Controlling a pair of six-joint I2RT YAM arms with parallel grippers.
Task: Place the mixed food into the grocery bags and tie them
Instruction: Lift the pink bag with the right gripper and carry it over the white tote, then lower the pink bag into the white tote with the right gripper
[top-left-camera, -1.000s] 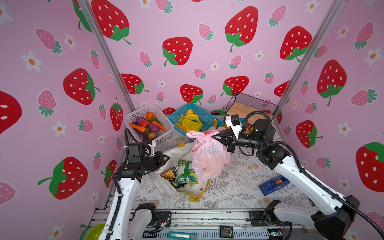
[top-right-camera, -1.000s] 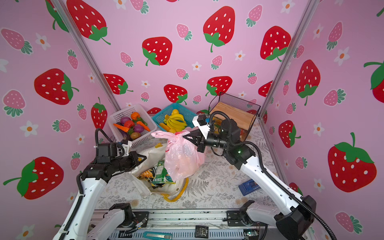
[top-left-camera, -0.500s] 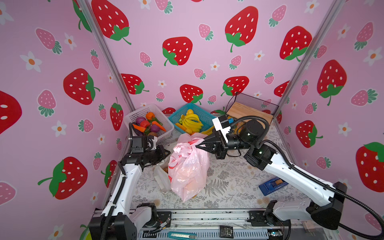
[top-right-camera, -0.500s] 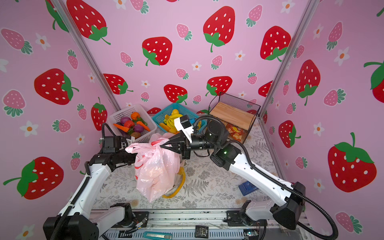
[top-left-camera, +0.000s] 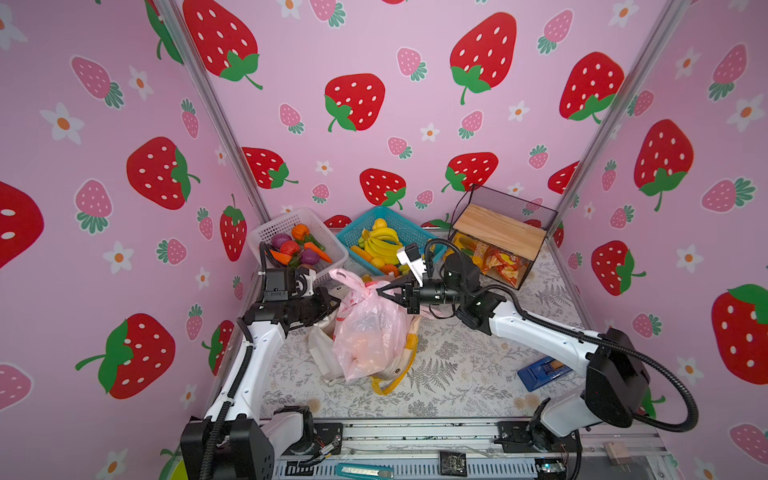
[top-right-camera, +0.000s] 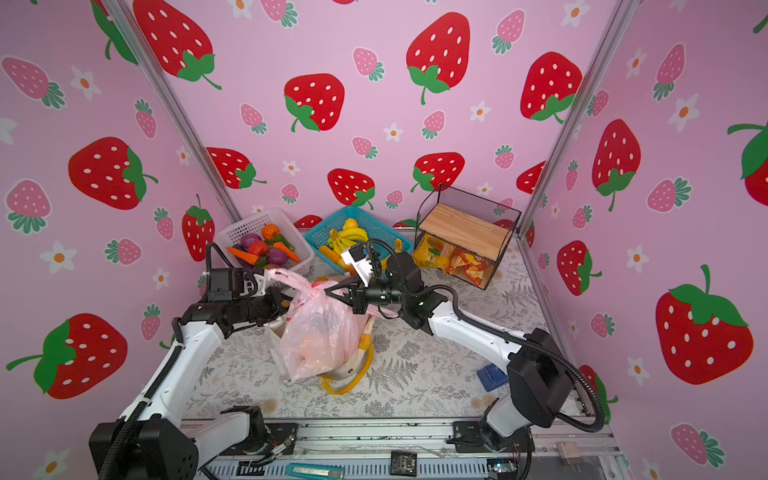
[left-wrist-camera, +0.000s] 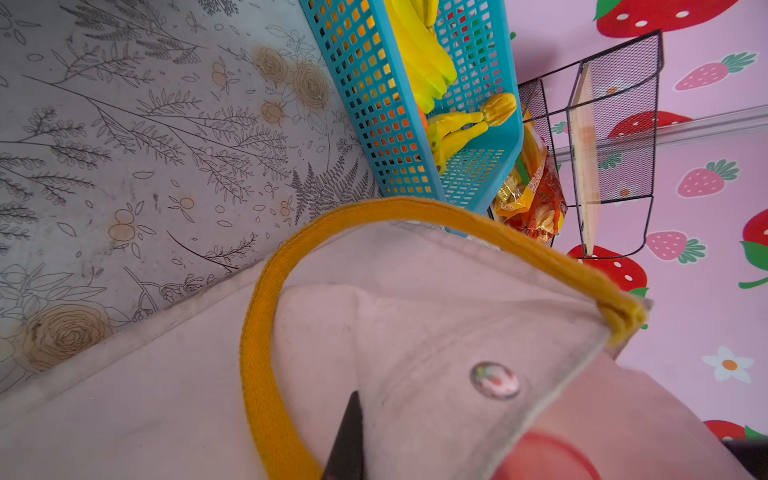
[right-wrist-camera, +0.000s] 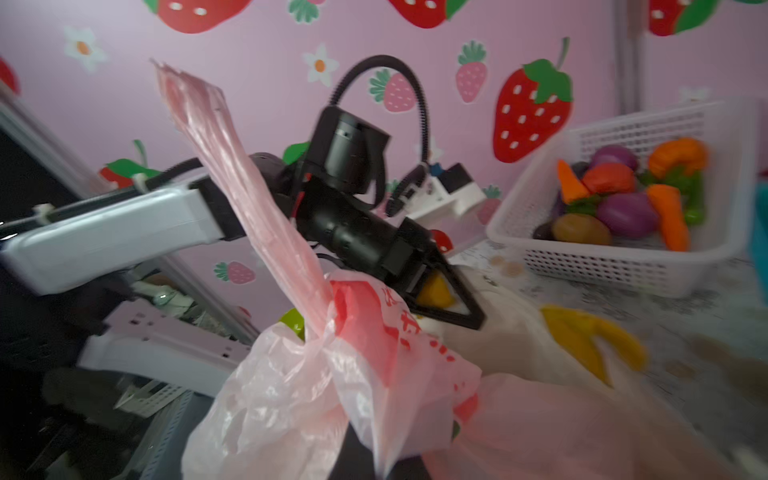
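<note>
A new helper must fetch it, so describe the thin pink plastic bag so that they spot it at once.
Look to the middle of the grey leaf-printed table top, where a white canvas tote with yellow handles lies. Against it sits the thin translucent pink plastic bag, its top pinched by the right gripper. Unlike the opaque tote, it is see-through, bulging and red-printed.

My right gripper (top-left-camera: 381, 289) has swung left toward the middle since a second ago, carrying the pink bag (top-left-camera: 370, 332), which now hangs over the tote (top-left-camera: 322, 353) and hides its mouth. My left gripper (top-left-camera: 330, 306) has reached forward to the tote's rim.
</note>
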